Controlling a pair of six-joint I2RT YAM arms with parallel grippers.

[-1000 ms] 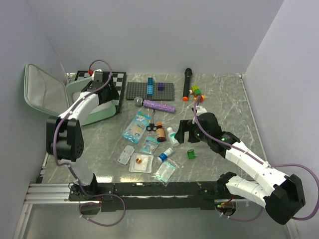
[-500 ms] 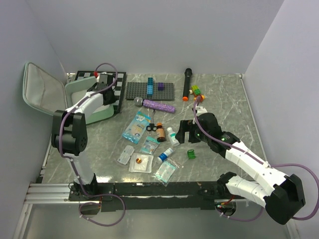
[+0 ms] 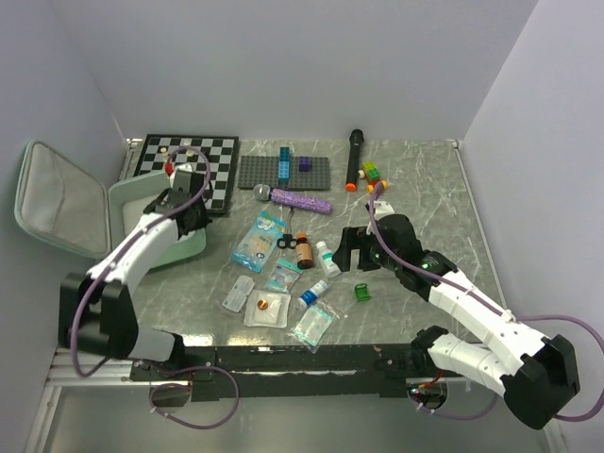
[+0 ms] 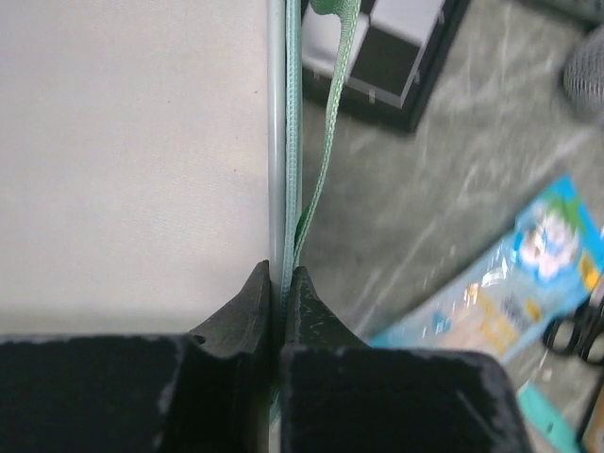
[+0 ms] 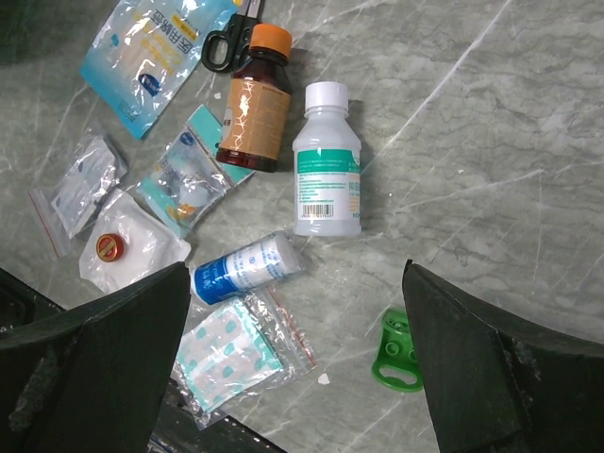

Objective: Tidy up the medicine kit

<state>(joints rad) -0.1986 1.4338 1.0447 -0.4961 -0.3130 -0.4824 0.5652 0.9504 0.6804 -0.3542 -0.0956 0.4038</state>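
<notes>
The medicine kit, a mint-green zip case with grey lining, lies open at the far left, its lid leaning toward the left wall. My left gripper is shut on the right rim of its lower half. In the left wrist view the jaws pinch the green zip edge beside the grey lining. My right gripper hangs open above the loose supplies; between its fingers lie a blue-white tube, a white bottle and a brown bottle.
A chessboard and a grey studded plate lie at the back, with a black microphone and a purple handle. A blue pouch, scissors, bagged plasters and a green clip lie mid-table.
My left gripper has shut on the kit's rim and dragged the case left and nearer, partly off the chessboard. The right arm has stayed still and open.
</notes>
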